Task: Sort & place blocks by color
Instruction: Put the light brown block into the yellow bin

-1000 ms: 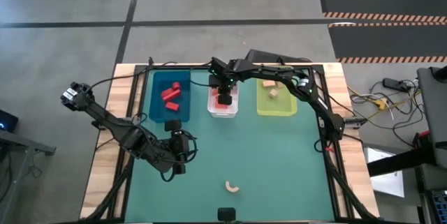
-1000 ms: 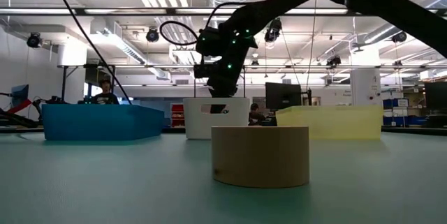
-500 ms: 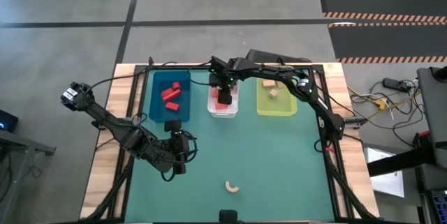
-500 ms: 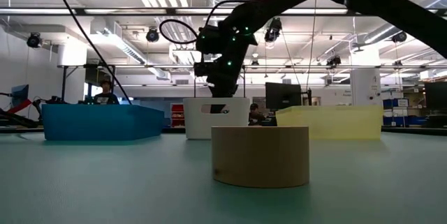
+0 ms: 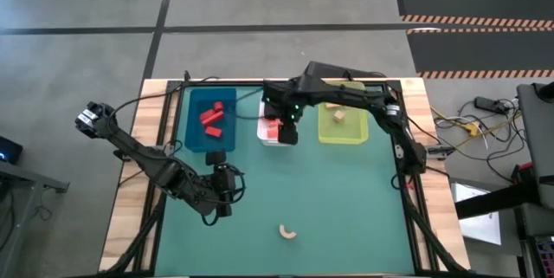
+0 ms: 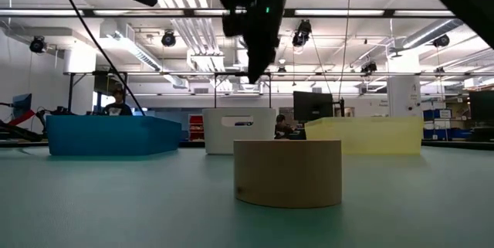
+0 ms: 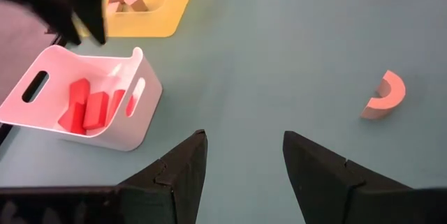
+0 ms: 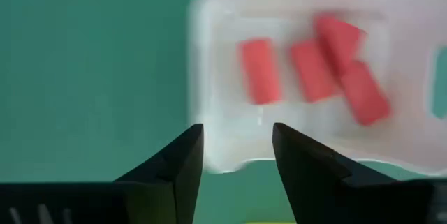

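My right gripper (image 8: 237,155) is open and empty, hovering over the near rim of the white tray (image 8: 209,77); in the low view it (image 6: 258,39) is well above the trays. Several red blocks (image 8: 314,67) lie in that tray. More red blocks (image 5: 211,119) lie in the blue tray (image 5: 195,135), and tan blocks (image 5: 338,115) in the yellow-green tray (image 5: 341,135). A tan arch (image 5: 287,232) rests on its side on the mat near the near edge. My left gripper (image 5: 222,198) waits open and high over the mat, left of centre, touching nothing.
The three trays stand in a row along the far side of the green mat (image 5: 346,191). The arch (image 6: 287,172) stands close in front of the low camera. Cables run along the table's far and right edges (image 5: 407,152). People sit far off in the room (image 6: 116,105).
My right gripper has risen out of the white tray, high above its rim, and has shifted a little toward the table's near edge and right. The red blocks stay in the tray. The left arm has kept still.
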{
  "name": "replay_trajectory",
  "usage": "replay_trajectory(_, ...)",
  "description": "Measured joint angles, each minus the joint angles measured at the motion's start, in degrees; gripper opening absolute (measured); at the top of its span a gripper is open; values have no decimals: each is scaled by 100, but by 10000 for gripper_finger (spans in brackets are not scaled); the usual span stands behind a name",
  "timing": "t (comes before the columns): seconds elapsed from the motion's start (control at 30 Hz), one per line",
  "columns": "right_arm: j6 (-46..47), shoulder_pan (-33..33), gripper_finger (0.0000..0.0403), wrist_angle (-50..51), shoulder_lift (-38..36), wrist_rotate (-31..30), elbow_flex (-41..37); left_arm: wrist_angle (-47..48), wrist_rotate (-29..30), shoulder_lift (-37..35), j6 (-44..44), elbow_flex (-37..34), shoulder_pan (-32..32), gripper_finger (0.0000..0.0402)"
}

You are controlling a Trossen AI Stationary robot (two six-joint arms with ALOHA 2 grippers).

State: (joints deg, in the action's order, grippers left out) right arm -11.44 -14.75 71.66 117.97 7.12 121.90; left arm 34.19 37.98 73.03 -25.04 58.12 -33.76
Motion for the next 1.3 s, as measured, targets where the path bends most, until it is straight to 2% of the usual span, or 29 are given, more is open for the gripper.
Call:
replay_trajectory(0.13,356,552,155,-296,-464,83,-335,-78,-4,2,-7,-56,-2,173)
replay_trajectory(0.33,976,1635,157,-1443,-1140,11,-1218,-118,0,0,-7,-54,0,173)
replay_trajectory(0.53,1609,2841,155,-2751,-1534,-800,-2210,-317,-2,0,16,-52,0,173)
replay_trajectory(0.7,2248,3702,157,-3329,-1543,-1685,-2666,-349,-2,0,36,-52,0,173)
replay_trajectory(0.87,2915,4296,157,-3590,-1507,-2371,-2932,-378,-4,0,44,-52,0,173)
replay_trajectory(1.1,3342,4767,157,-3786,-1047,-2514,-2941,-388,-2,0,112,-47,0,173)
replay_trajectory(1.3,3776,4890,157,-3812,-546,-2494,-2941,-425,-2,0,236,-37,0,173)
